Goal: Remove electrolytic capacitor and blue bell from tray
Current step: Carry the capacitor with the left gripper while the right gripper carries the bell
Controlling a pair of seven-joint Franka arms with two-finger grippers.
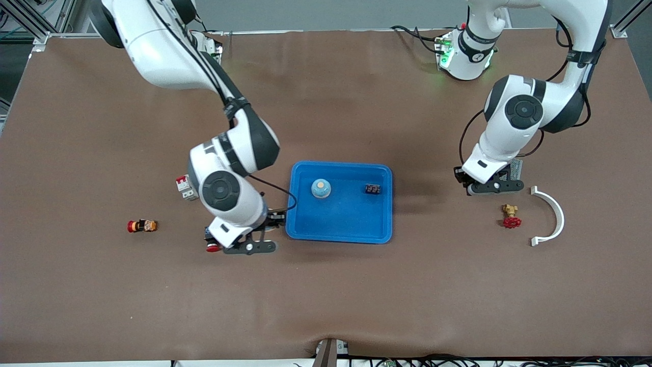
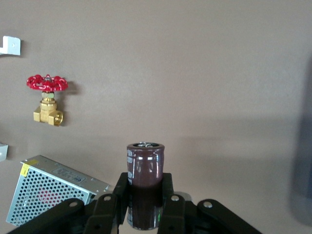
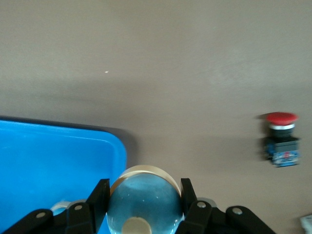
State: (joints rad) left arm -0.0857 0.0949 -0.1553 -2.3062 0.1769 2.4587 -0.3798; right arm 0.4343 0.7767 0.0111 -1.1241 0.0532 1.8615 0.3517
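Left tool [image 2: 145, 204] grips the capacitor [image 2: 145, 168] over the table [image 1: 326, 295] (near the red-handled valve [image 2: 47, 100]). Right tool [image 3: 145, 207] holds the blue bell [image 3: 144, 204] just beside the tray [image 3: 58, 165] rim.

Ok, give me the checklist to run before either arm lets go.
1. Left gripper shut on the electrolytic capacitor: ok, held upright.
2. Capacitor off the tray: ok, it is over bare table beside the power supply.
3. Right gripper shut on the blue bell: ok.
4. Bell past the tray's rim: ok, but only just off its corner.
5. Room under the bell: cannot tell, the red pushbutton stands close by.
6. Tray cleared: cannot tell, a pale-blue domed thing and a small black part lie in it.
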